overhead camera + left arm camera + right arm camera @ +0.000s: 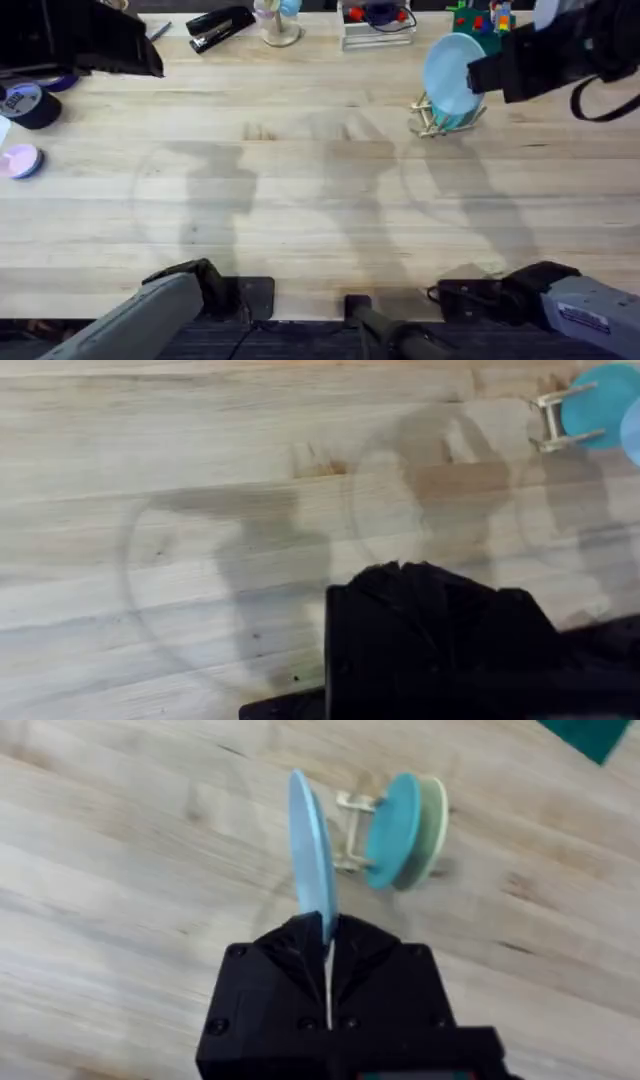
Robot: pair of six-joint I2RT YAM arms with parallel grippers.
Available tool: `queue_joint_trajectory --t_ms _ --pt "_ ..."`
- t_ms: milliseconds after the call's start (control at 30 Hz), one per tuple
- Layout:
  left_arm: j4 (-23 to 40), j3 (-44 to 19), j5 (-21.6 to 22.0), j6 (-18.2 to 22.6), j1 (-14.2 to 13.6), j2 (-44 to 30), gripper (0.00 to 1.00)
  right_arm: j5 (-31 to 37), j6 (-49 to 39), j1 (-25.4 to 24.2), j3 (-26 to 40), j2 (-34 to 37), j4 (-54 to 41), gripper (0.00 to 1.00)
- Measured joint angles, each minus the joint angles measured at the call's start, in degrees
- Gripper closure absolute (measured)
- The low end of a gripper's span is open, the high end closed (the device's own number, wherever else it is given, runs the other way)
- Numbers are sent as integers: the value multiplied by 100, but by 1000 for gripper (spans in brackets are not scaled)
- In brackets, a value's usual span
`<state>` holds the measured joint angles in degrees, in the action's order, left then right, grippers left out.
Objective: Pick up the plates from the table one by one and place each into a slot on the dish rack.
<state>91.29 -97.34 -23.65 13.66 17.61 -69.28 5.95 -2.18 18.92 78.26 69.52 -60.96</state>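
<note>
The light plank table bears one dish rack holding one teal plate and one pale yellow plate. Above the rack, the right gripper pinches one light blue plate; the left gripper is shut.

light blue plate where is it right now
In the overhead view the light blue plate is far right, held on edge in the right claw, just above the dish rack.

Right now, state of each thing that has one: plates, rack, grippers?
light blue plate: on edge, held above the table, not yet slotted
right gripper: shut on the light blue plate's rim
teal plate: upright in the dish rack
pale yellow plate: upright in the rack, behind the teal one
dish rack: standing, two plates in it
</note>
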Motion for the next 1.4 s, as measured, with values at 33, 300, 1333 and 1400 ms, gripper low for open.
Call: queue_joint_trajectory --t_ms 33,300,1333,1400 --pt "52 0 -81 130 0 -7 960 84 1 0 0 -2 -59 972" --pt "281 0 -962 1335 0 -4 959 637 23 0 0 -4 -296 973" --pt "214 0 -1448 2159 0 -4 8 820 703 -2 0 -4 -405 973" --pt "216 0 -1448 2159 0 -4 6 822 840 -2 0 -4 -421 973"
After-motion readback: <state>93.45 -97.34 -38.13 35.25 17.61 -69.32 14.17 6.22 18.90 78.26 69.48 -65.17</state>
